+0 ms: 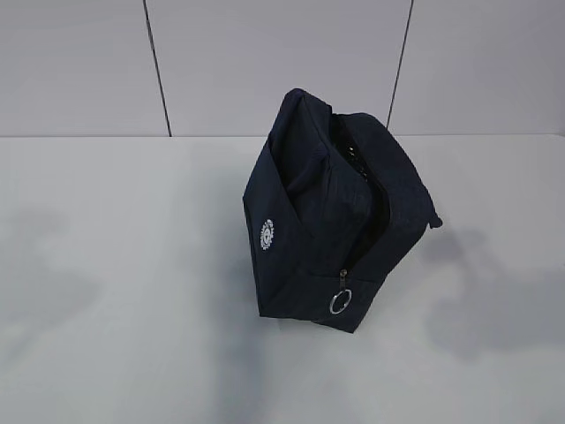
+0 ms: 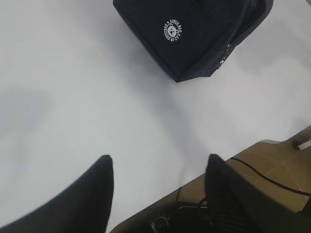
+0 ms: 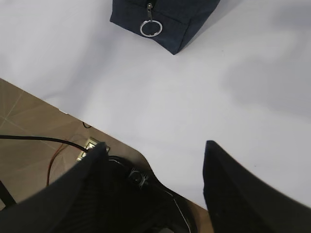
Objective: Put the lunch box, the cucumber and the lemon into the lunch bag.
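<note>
1. Nearest in the left wrist view, at the bottom of the frame: left gripper (image 2: 158, 194), two dark fingers spread apart, nothing between them, released.
2. Nearest in the right wrist view, also at the bottom: right gripper (image 3: 153, 187), fingers wide apart in the same way, holding nothing.
3. Neither gripper visible in the exterior view.
4. Lunch bag (image 1: 340, 212) standing a little right of the frame centre on the white table (image 1: 115, 336), zipper open along the top, dark inside; contents impossible to tell.
5. Round white logo (image 1: 268, 234) on the bag's left face, readable clearly only in the left wrist view, upper centre.
6. Metal ring pull (image 1: 341, 302) hanging at the lower front of the bag; large and sharp in the right wrist view, top centre, only a glimpse of zipper in the left wrist view.
7. Table edge shown only by the wrist views: lower right in the left one, lower left in the right one, brown floor and cables beyond.
8. Wide bare table to the left, right and front of the bag; grey wall (image 1: 265, 62) just behind it.
</note>
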Tool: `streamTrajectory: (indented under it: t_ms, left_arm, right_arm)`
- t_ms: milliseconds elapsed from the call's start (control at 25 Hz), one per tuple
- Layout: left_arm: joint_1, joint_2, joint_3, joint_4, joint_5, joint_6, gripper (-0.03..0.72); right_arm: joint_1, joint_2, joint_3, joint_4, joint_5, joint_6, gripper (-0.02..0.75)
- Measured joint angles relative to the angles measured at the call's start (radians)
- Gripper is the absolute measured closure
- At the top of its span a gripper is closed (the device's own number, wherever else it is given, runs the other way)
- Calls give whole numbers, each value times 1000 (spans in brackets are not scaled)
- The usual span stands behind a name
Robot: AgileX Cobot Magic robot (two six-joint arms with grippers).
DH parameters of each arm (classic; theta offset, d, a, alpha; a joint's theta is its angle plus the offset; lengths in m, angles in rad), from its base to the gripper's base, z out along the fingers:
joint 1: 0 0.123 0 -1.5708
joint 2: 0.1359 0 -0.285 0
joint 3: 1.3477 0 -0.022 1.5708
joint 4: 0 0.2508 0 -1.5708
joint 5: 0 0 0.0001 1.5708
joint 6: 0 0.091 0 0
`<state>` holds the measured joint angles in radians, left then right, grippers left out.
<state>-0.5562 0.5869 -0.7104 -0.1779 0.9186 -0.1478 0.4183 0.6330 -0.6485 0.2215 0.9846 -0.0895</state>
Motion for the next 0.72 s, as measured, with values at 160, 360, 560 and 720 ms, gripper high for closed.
streamTrajectory:
  t_ms: [160,360,560,720]
  left_arm:
    - [0,0,0,-6,-5,0,253]
    - [0,0,0,-13,-11,0,253]
    - [0,0,0,-23,-24,0,253]
    - [0,0,0,-34,-26,0,253]
  right_arm:
    - [0,-2,0,0,-25,-1,272]
    - [0,-2,0,2,-80,-1,272]
    - [0,-2,0,2,-96,-2,272]
    - [16,-2,0,-1,-91,-25,272]
